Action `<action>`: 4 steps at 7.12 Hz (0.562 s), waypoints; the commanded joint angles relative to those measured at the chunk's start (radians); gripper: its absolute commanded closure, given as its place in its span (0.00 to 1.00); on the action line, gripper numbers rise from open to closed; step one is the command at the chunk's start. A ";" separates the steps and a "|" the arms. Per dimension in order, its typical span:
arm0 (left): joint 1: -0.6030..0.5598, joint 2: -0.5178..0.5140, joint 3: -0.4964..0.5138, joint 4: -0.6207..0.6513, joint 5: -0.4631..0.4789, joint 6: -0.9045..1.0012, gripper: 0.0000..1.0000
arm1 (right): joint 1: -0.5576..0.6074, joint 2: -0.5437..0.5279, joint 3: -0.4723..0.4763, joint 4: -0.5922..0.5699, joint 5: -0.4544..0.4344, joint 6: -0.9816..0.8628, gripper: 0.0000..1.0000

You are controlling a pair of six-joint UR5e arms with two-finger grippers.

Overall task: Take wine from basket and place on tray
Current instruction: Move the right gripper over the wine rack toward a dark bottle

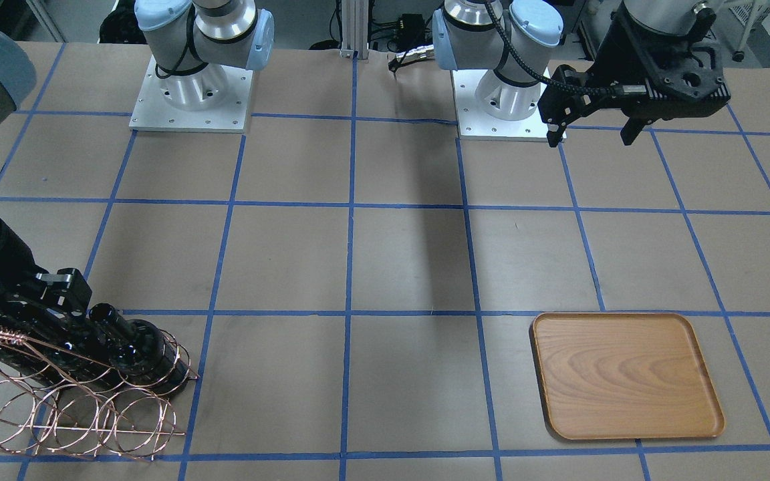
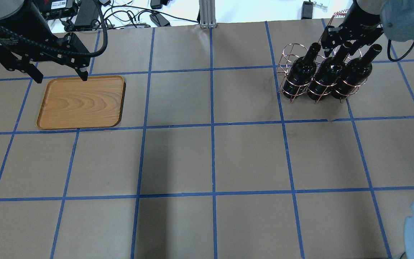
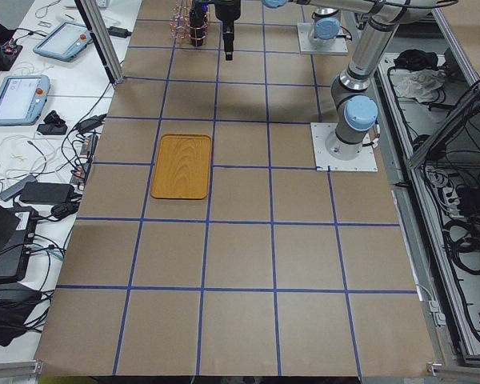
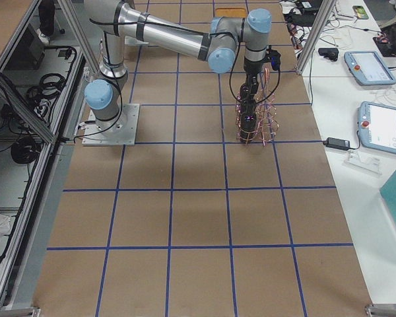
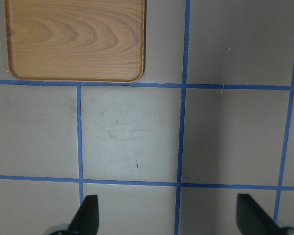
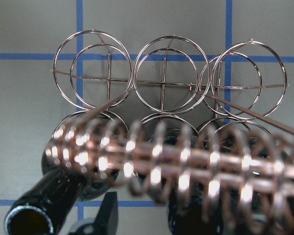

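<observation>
Table (image 1: 412, 254): brown paper, blue tape grid, arm bases along the far edge.

Front view: tray (image 1: 627, 375) lies flat near the near edge, view's right. Basket (image 1: 71, 414) is at view's left, well apart from the tray. The wine bottles (image 1: 124, 341) stand in the basket's row nearer the robot. Right gripper (image 1: 81, 314) is down among the bottle necks, jaws hidden here. Left gripper (image 1: 592, 133) hangs high near its base, jaws spread wide, released.

Overhead: three wine bottles (image 2: 352, 77) sit side by side in the hoops. Right gripper (image 2: 341, 41) is at the neck of the middle bottle (image 2: 327, 77); can't tell if it is clamped. Left gripper (image 2: 60, 77) is wide apart and appears over the tray's (image 2: 81, 104) far rim.

Left side view: tray (image 3: 182, 166) is mid-table, basket (image 3: 184, 16) at the far end.

Right side view: the near arm reaches straight down onto the basket (image 4: 267, 122).

Left wrist: both fingertips (image 5: 88, 215) sit at the frame's bottom corners, bare paper between them, tray (image 5: 73, 39) corner top left.

Right wrist: blurred twisted handle (image 6: 186, 166) crosses the frame. One finger (image 6: 108, 215) shows beside an open bottle mouth (image 6: 29, 220); the other finger is hidden.
</observation>
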 commanded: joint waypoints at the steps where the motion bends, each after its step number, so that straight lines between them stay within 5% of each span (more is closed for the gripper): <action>1: -0.003 -0.001 0.000 0.001 -0.002 -0.003 0.00 | 0.000 0.002 0.001 -0.001 -0.002 -0.003 0.52; 4: -0.004 -0.003 0.000 0.006 -0.004 -0.003 0.00 | -0.014 0.002 -0.001 0.002 0.001 -0.006 0.71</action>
